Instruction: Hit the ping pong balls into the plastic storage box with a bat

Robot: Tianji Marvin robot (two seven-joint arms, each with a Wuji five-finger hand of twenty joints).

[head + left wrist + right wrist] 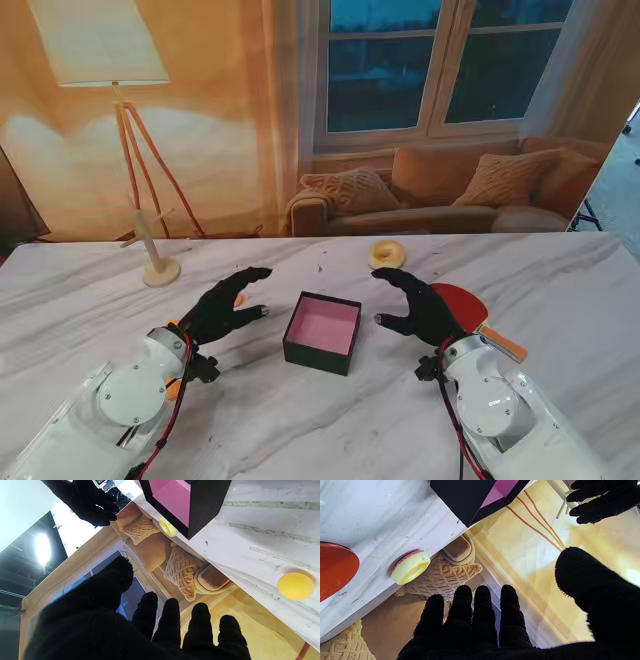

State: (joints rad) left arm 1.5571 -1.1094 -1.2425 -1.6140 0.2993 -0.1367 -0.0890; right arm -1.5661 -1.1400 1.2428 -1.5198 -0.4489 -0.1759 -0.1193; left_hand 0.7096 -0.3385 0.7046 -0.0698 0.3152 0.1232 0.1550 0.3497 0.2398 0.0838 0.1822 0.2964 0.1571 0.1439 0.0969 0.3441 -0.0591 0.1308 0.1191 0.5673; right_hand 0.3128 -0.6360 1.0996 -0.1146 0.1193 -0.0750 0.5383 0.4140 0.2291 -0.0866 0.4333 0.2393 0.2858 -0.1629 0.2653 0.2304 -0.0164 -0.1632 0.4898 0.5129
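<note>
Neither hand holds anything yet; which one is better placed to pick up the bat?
Right. The red-faced wooden bat lies on the table partly under the open right hand; the left hand hovers to the left of the black pink-lined box.

Storage box (322, 332) between hands, open marble around.

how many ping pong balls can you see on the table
3 balls, each partly hidden by the left hand or its arm: one by the fingers, one beside the wrist, one nearer to me by the forearm. More may be hidden underneath.
</note>
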